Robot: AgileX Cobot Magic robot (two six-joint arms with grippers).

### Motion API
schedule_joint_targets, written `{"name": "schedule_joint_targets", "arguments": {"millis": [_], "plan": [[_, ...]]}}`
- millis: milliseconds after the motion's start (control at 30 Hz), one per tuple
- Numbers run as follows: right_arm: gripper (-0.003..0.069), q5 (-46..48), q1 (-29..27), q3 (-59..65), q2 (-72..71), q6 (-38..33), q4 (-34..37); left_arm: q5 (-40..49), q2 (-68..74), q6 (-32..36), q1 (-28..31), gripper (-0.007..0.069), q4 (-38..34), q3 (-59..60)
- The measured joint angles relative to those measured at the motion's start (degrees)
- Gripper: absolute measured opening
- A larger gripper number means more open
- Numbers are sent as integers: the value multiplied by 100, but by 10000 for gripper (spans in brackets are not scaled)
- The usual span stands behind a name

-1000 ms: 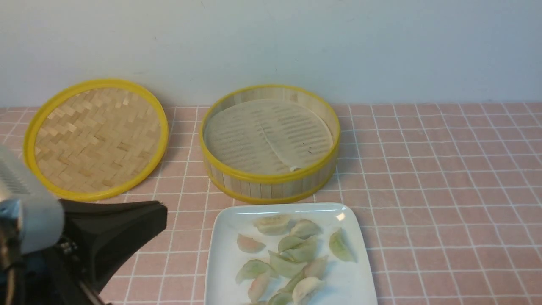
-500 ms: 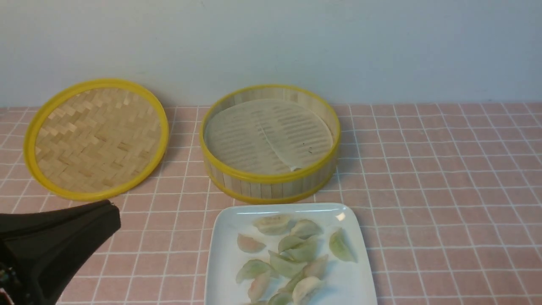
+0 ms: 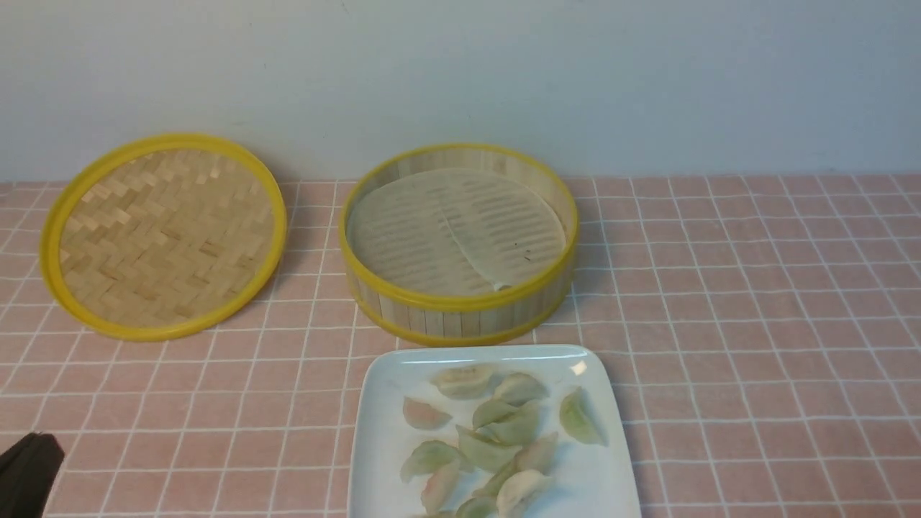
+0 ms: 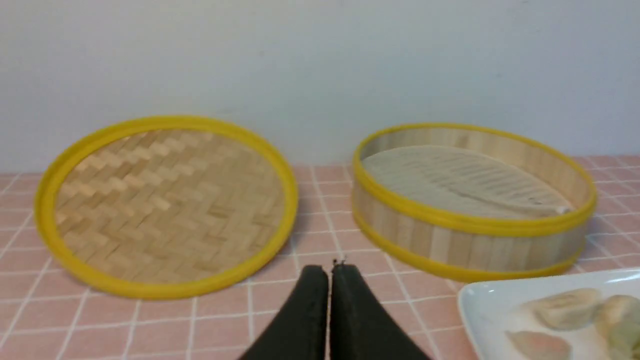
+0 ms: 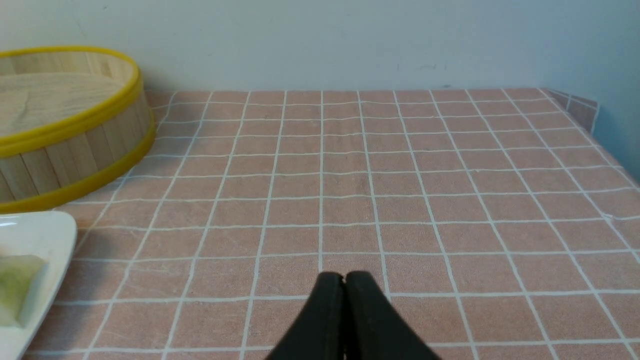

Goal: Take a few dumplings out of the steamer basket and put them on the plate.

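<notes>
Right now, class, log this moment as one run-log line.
dumplings: on plate | steamer basket: empty | left gripper: shut | right gripper: shut

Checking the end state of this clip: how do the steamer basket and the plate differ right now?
The steamer basket is round bamboo with upright slat walls and yellow rims; the plate is a glossy white rounded square with a shallow rim. The basket holds only its pale liner, while the plate carries all the dumplings in view. The basket sits nearer the wall, the plate nearer the robot. Both rest flat on the pink tiled table, untouched.
</notes>
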Motion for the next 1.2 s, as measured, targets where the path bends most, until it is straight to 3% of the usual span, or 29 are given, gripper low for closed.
{"name": "schedule_joint_targets", "arguments": {"millis": [300, 1200], "plan": [[-10, 0, 0, 0, 0, -2, 0, 1351, -433, 0, 492, -6, 592, 273], [-10, 0, 0, 0, 0, -2, 0, 1427, -433, 0, 502, -6, 645, 273]]}}
